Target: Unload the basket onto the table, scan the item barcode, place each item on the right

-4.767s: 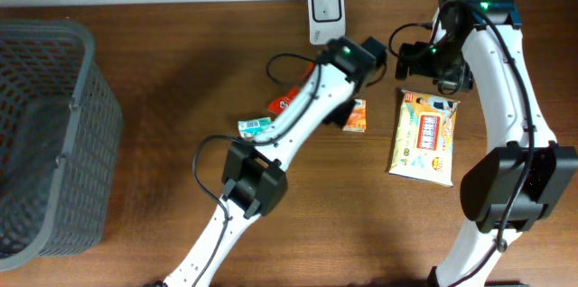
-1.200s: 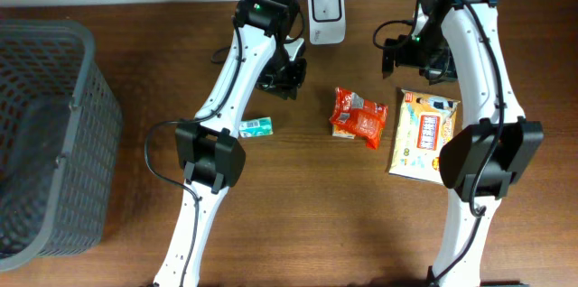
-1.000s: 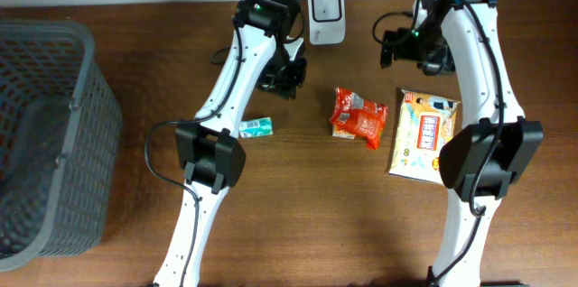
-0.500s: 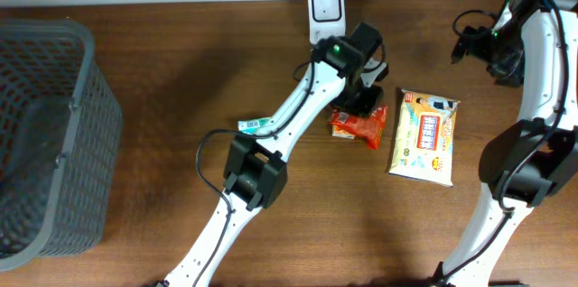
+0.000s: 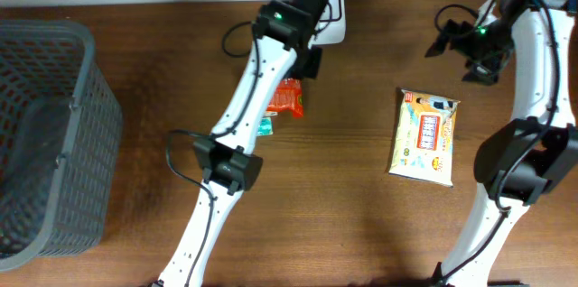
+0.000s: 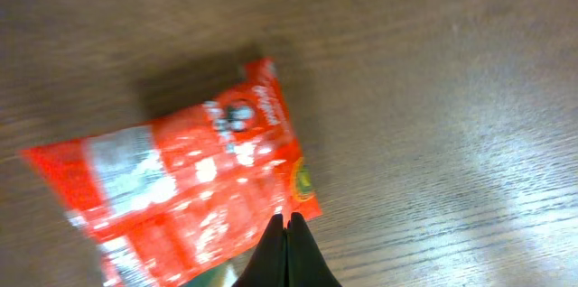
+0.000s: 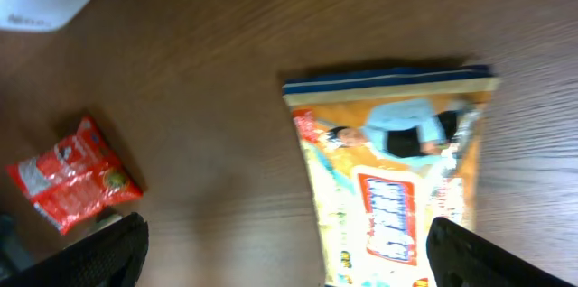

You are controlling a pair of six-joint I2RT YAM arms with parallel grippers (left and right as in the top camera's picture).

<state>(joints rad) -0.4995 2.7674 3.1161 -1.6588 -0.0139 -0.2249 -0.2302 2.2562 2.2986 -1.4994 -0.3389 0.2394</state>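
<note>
Near scanner (image 5: 338, 18), pinching corner of red packet (image 6: 181, 197) in clenched left gripper (image 6: 289, 231), probably keeping its faces readable; with right gripper (image 7: 302, 246) spread, empty.

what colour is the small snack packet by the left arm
The snack packet is bright red with white markings, clearest in the left wrist view.

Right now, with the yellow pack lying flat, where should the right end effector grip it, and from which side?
Probably across its narrow width, near the short end closest to the arm, coming straight down. The yellow pack lies flat on the table, longer than wide, both long edges free; the right end effector is open.
</note>
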